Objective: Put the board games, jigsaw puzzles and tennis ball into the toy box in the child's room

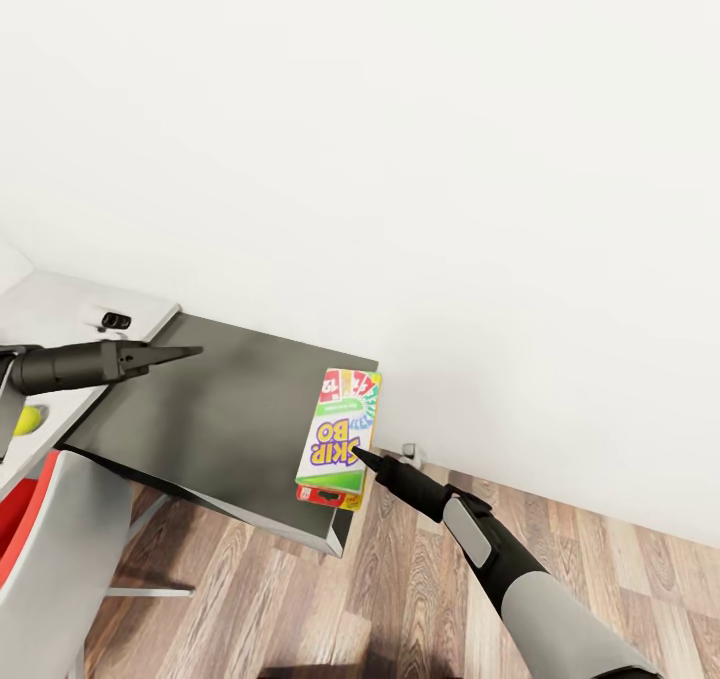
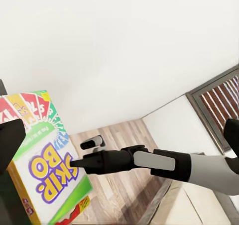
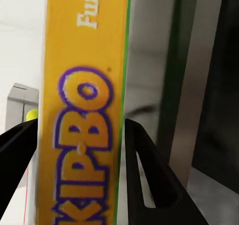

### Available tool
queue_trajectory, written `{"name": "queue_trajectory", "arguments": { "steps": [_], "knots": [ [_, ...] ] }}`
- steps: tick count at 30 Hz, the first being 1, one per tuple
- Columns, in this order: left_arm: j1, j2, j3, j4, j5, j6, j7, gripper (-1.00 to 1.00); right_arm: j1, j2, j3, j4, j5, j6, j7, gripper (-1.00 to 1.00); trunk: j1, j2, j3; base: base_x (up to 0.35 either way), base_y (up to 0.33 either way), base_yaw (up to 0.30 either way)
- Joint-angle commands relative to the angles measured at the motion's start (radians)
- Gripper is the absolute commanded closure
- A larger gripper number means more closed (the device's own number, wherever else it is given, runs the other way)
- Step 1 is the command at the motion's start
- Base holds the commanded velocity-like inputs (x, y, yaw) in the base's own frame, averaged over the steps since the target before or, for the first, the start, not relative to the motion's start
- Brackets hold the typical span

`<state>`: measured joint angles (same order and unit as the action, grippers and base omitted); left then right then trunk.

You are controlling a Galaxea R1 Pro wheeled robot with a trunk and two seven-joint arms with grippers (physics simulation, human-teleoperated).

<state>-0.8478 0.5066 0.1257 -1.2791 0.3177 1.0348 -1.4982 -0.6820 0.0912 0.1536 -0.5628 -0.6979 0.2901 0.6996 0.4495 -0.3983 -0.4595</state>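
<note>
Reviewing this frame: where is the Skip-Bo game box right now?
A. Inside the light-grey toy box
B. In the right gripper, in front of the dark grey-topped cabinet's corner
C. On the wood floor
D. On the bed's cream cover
B: in the head view the Skip-Bo game box is held in the air in front of the corner of the dark grey-topped cabinet, with the right gripper at its edge; the right wrist view shows a finger on either side of the box's yellow edge.

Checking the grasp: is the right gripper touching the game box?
Yes. In the right wrist view, the right gripper straddles the game box edge and holds it.
</note>
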Motion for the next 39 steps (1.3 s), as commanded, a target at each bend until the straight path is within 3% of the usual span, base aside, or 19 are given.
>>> {"name": "queue_trajectory", "arguments": {
  "steps": [1, 39],
  "knots": [
    [0.000, 0.005, 0.000, 0.000, 0.001, 0.011, -0.003, -1.00, -0.001, 0.000, 0.001, 0.000, -0.011, 0.009, 0.000, 1.00, 0.001, -0.002, -0.001, 0.000, 0.000, 0.000],
    [0.000, 0.012, -0.001, -0.011, 0.001, 0.011, -0.004, -1.00, 0.001, 0.001, 0.001, 0.000, -0.011, 0.006, 0.014, 1.00, 0.001, -0.002, 0.056, -0.026, 0.000, 0.000]
  ]
}}
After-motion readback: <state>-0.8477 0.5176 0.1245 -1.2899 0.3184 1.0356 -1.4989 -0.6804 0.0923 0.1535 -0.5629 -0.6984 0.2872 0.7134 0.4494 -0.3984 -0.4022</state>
